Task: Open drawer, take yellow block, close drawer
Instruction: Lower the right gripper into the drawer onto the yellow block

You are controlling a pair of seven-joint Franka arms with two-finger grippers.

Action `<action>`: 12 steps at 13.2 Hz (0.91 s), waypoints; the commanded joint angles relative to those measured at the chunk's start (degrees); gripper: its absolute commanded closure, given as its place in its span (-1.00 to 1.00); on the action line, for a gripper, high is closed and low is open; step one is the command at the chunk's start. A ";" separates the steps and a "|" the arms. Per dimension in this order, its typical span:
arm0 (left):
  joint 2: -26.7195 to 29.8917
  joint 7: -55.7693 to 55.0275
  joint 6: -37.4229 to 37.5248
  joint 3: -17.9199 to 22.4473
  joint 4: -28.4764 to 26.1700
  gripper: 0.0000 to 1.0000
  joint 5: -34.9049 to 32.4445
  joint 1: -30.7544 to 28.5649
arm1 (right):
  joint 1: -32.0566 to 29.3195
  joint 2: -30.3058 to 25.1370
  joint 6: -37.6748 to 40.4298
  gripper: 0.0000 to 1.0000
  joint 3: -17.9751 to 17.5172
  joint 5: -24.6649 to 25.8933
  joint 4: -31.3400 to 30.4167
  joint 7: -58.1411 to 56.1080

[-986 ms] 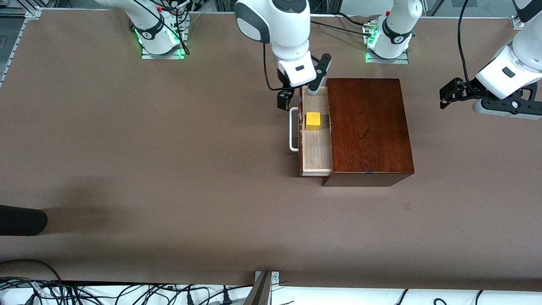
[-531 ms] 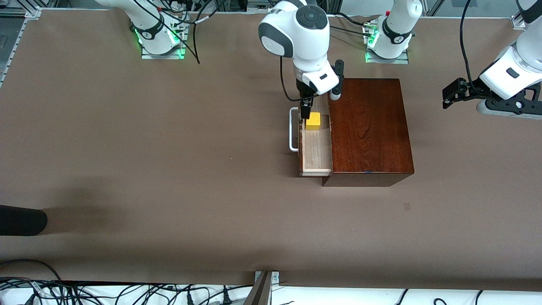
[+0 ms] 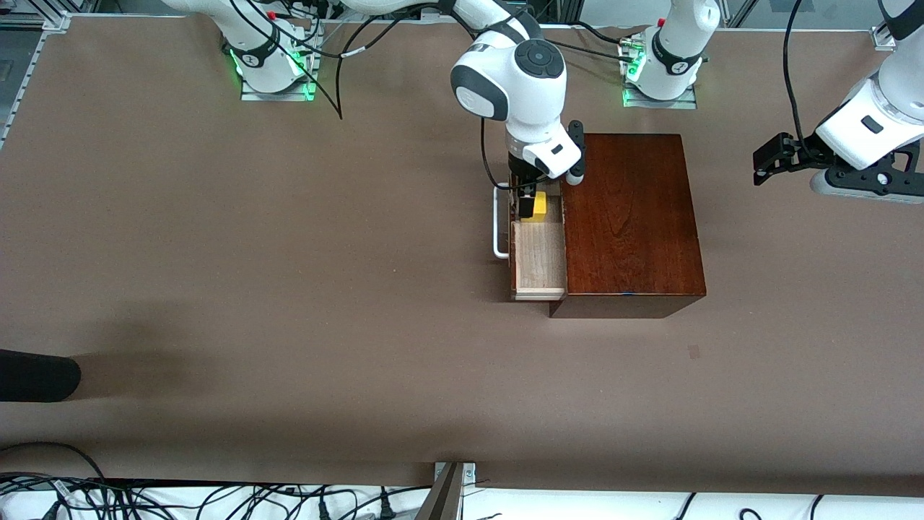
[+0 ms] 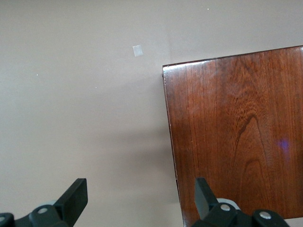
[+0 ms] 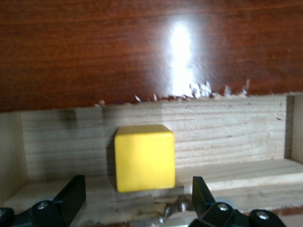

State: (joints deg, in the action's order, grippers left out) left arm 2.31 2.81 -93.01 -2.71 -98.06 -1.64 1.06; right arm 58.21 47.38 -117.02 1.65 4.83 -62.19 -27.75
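The drawer (image 3: 538, 263) stands pulled out of the mahogany box (image 3: 628, 217), its white bar handle (image 3: 498, 224) facing the right arm's end of the table. The yellow block (image 3: 541, 208) sits in the tray's half farther from the front camera. My right gripper (image 3: 528, 204) is open, low over the block and partly covering it. In the right wrist view the block (image 5: 144, 157) sits on the pale tray floor (image 5: 227, 127), just ahead of my open right gripper (image 5: 137, 198). My left gripper (image 3: 761, 165) is open and empty, waiting over the table at the left arm's end; its wrist view (image 4: 139, 198) shows a corner of the box (image 4: 236, 132).
A dark rounded object (image 3: 36, 375) pokes in at the table's edge at the right arm's end, near the front camera. A small pale mark (image 3: 694, 352) lies on the table nearer the camera than the box. Cables run along the front edge.
My right gripper has swung from beside the drawer's front to over the tray and lowered toward the yellow block. The left arm has barely moved. The drawer and block have not moved.
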 commanded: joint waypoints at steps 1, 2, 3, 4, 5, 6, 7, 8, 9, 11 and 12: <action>0.50 0.88 0.46 0.42 -0.21 -1.00 0.32 0.61 | 1.11 3.24 -0.23 -1.00 0.81 0.53 5.14 -0.55; 0.59 0.97 0.46 0.33 -0.21 -1.00 0.32 0.61 | 1.02 3.50 -0.75 -1.00 0.90 0.53 5.32 -0.63; 0.50 0.97 0.46 0.33 -0.29 -1.00 0.32 0.61 | 1.02 3.51 -1.37 -1.00 0.99 0.53 5.32 -0.72; 0.59 0.97 0.46 0.42 -0.21 -1.00 0.32 0.61 | 1.02 3.94 -1.55 -1.00 1.08 0.53 5.32 -0.81; 0.50 0.88 0.46 0.42 -0.21 -1.00 0.32 0.61 | 1.02 4.29 -2.07 -1.00 1.08 0.44 5.32 -0.81; 0.59 0.88 0.46 0.33 -0.21 -1.00 0.32 0.61 | 0.85 4.39 -2.86 -1.00 1.16 0.44 5.32 -0.98; 0.59 0.88 0.46 0.33 -0.21 -1.00 0.32 0.61 | 0.67 4.82 -3.30 -1.00 1.16 0.44 5.32 -1.07; 0.50 0.88 0.46 0.42 -0.21 -1.00 0.32 0.61 | 0.58 5.00 -4.00 -1.00 1.16 0.44 5.32 -1.16; 0.59 0.80 0.55 0.33 -0.21 -1.00 0.32 0.61 | 0.58 5.35 -4.27 -1.00 1.16 0.44 5.32 -1.16; 0.50 0.88 0.47 0.33 -0.21 -1.00 0.32 0.61 | 0.58 5.53 -3.92 -0.55 1.16 0.53 5.32 -1.86; 0.50 0.88 0.55 0.33 -0.21 -1.00 0.32 0.61 | 0.58 5.53 -3.49 -0.22 1.16 0.44 5.24 -1.86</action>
State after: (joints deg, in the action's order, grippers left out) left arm 2.31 2.81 -93.01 -2.71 -98.06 -1.64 1.30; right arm 58.65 51.64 -121.10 2.56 4.88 -59.22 -28.49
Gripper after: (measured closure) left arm 0.000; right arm 0.066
